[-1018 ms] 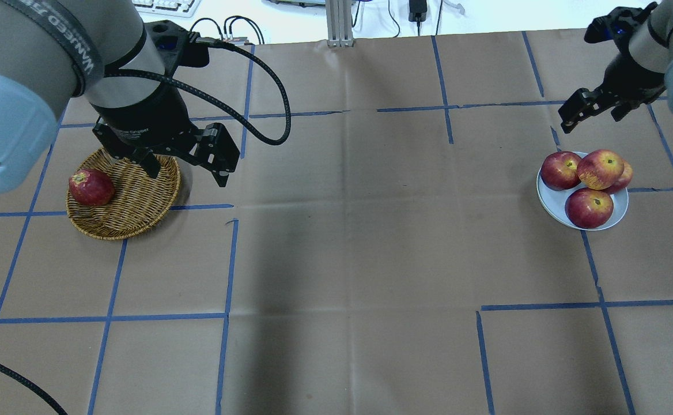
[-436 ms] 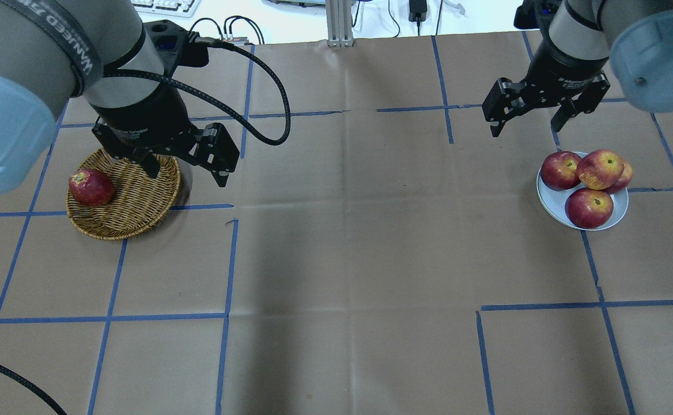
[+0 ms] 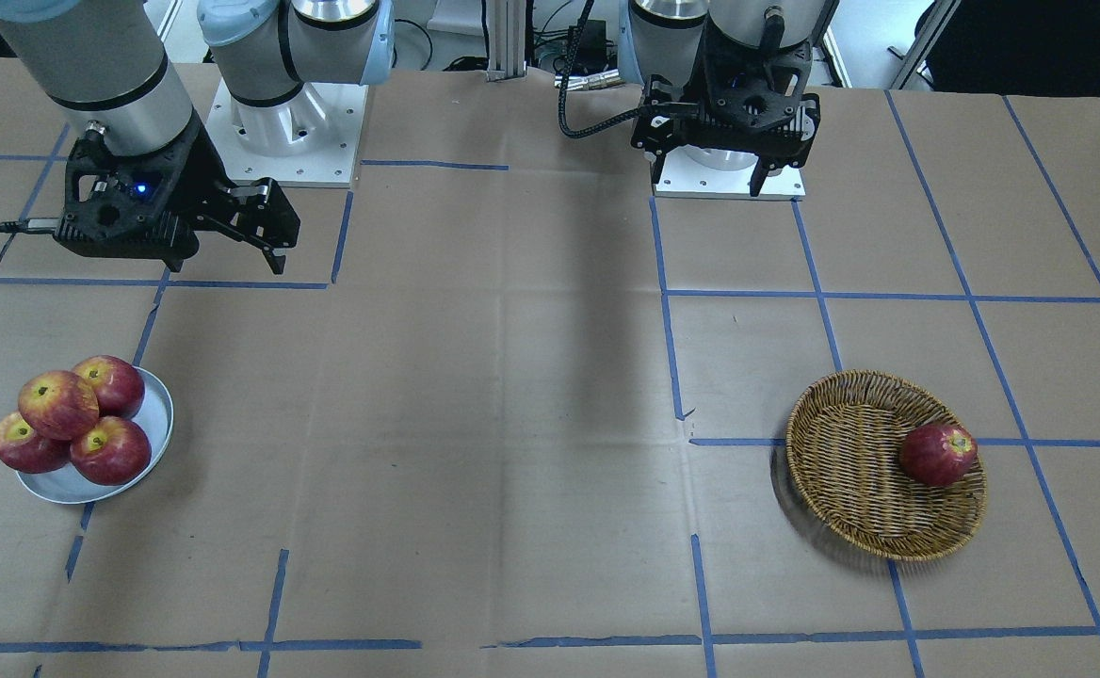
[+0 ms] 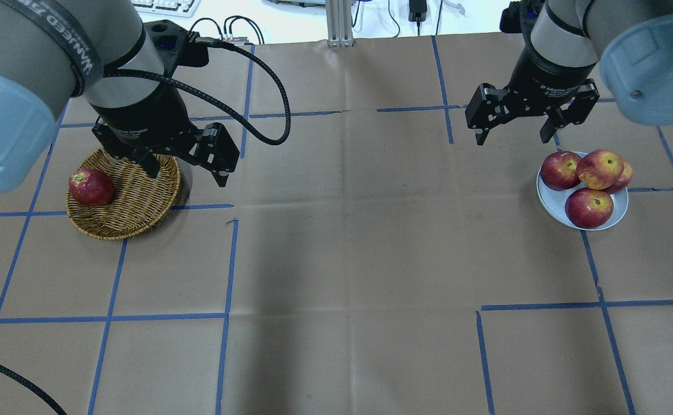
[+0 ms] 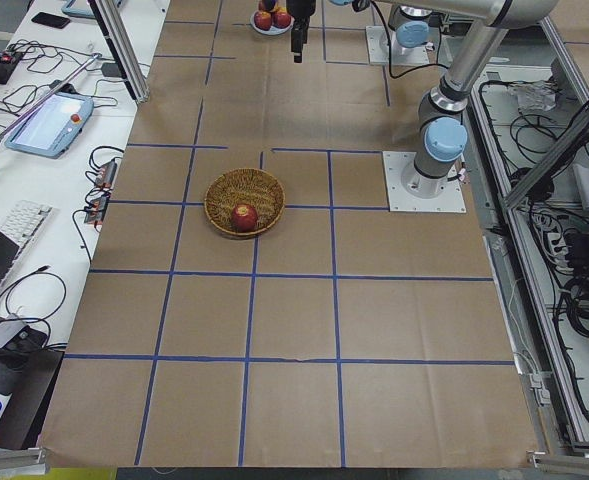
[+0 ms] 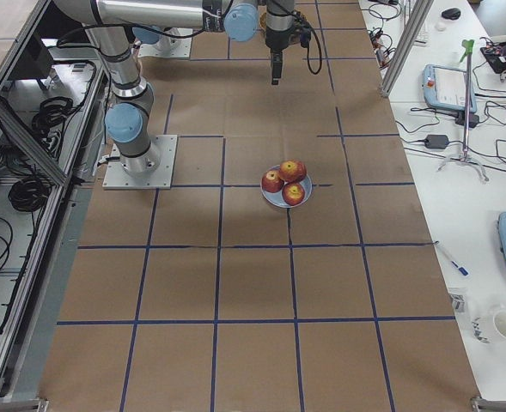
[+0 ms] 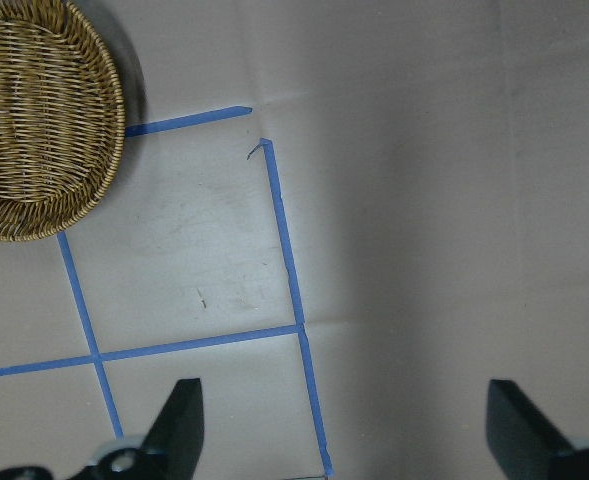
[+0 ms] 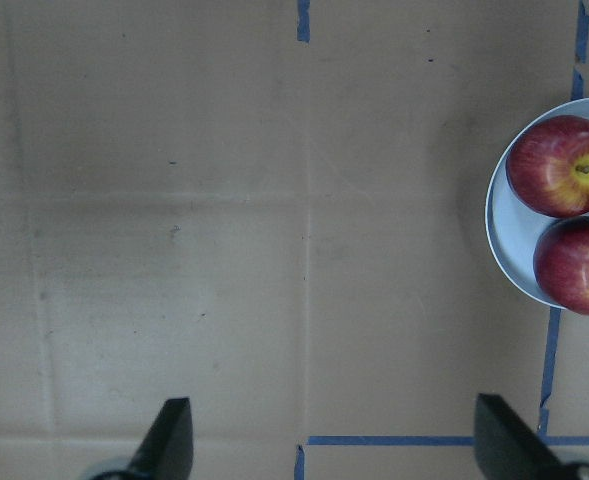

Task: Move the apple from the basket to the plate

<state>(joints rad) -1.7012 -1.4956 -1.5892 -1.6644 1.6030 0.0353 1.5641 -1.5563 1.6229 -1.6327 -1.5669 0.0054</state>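
The paler apple (image 4: 600, 168) with the yellow-orange blush lies on top of three deep-red apples on the grey-white plate (image 4: 549, 202); it also shows in the front view (image 3: 58, 405). The wicker basket (image 4: 135, 213) at the left holds one darker all-red apple (image 4: 90, 187). My left gripper (image 4: 186, 176) is open and empty, high over the table to the right of the basket. My right gripper (image 4: 511, 140) is open and empty, above the table just left of and behind the plate. The right wrist view shows the plate's (image 8: 504, 250) left part at its right edge.
Brown paper with blue tape lines covers the table (image 4: 348, 259). The left wrist view shows the basket (image 7: 44, 130) at its upper left. A black cable (image 4: 267, 92) loops off my left wrist. A metal post (image 4: 339, 23) stands at the far edge.
My right arm has swung left from the table's right edge to a spot left of and behind the plate, gripper still open. The left arm, basket and apples have not moved.
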